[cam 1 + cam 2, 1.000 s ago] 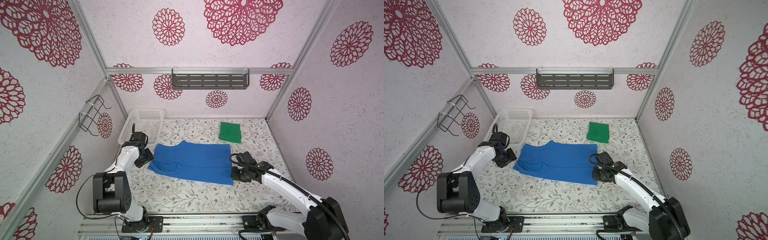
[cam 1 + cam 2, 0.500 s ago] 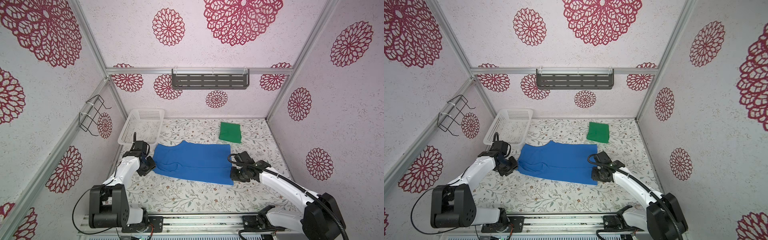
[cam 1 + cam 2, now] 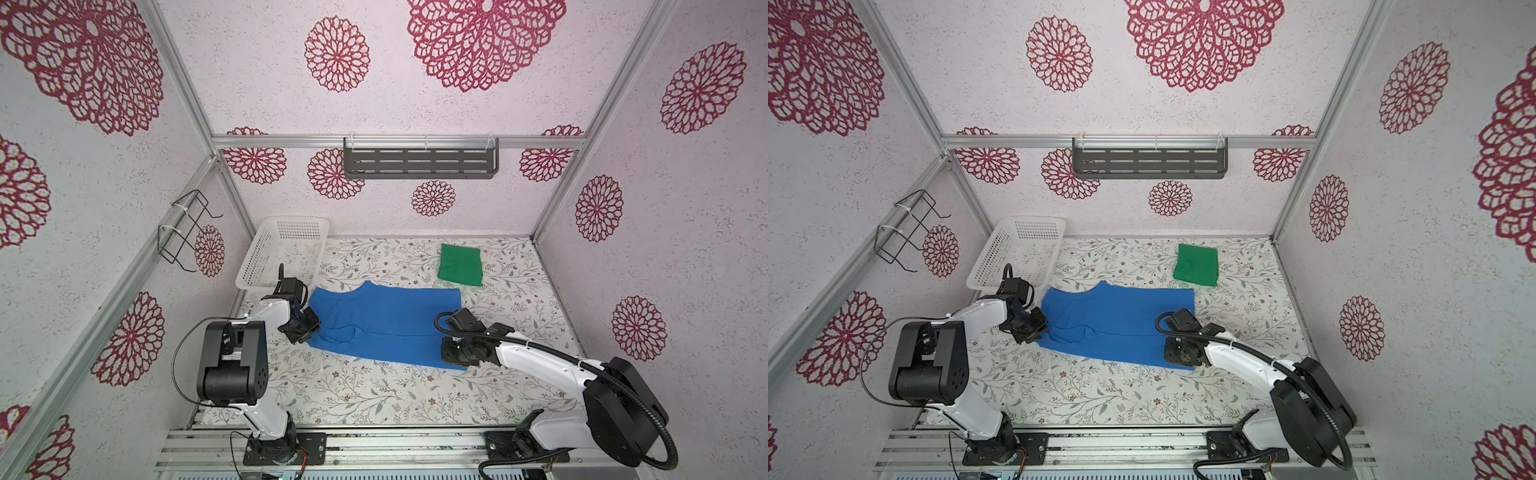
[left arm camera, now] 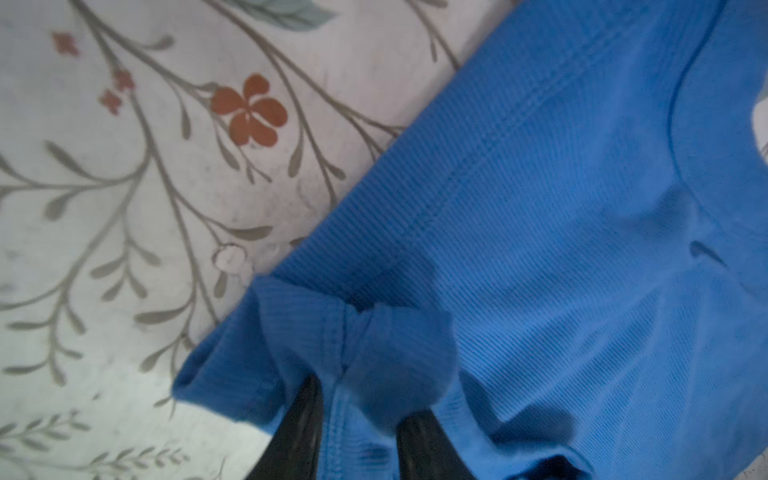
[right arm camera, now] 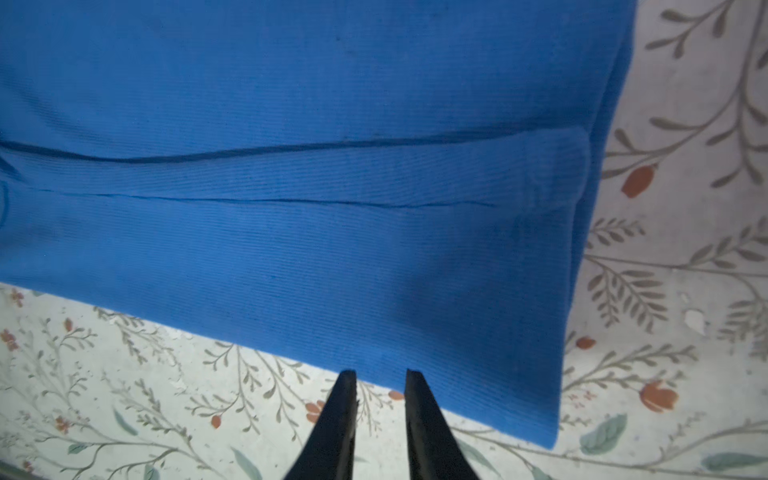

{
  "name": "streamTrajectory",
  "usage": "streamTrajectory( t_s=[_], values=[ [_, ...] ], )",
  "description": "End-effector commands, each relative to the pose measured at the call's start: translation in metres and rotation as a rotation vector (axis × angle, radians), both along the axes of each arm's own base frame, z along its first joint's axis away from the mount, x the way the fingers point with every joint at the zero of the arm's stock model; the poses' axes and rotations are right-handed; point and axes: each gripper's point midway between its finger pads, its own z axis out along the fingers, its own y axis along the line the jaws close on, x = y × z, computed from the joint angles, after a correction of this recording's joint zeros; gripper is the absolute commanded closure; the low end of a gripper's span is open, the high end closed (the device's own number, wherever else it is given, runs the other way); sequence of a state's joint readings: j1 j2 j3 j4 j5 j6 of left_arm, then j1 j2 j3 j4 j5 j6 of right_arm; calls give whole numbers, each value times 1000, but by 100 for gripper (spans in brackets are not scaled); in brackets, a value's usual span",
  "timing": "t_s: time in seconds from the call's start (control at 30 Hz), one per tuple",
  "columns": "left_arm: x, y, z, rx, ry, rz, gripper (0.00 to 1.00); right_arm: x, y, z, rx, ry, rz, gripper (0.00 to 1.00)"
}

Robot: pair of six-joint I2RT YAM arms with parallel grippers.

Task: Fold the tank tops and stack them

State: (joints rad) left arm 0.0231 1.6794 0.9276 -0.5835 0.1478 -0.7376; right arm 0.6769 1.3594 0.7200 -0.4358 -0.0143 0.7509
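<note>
The blue tank top (image 3: 386, 324) lies spread mid-table; it is soft, light ribbed cloth (best pinched at its corners). The left gripper (image 4: 361, 409) clamps its bunched left edge. The right gripper (image 5: 380, 376), jaws narrow, meets the near-right hem without visibly pinching it. The folded green tank top (image 3: 460, 266) sits far right.

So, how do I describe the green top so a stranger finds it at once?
Below the dark grey shelf on the back wall lies the flowered table. Near its back edge, right of the middle, sits the green tank top, folded small. The blue tank top before it is larger and spread out.
</note>
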Motion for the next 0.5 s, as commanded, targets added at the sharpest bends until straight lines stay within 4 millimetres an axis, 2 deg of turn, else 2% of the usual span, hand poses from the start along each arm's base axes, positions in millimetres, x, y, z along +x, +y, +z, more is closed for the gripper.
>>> streamTrajectory(
  t_s=[0.0,0.23,0.4,0.47],
  values=[
    [-9,14,-9,23,13,44,66,1,-18,-12,-50,-9,-86,78],
    [-42,29,-14,69,73,69,65,-30,-58,-40,-105,76,-169,78],
    [-74,26,-7,63,89,86,64,-57,-85,-43,-126,123,-234,77],
    [-90,25,-2,60,100,98,64,-64,-89,-40,-103,137,-246,77]
  ],
)
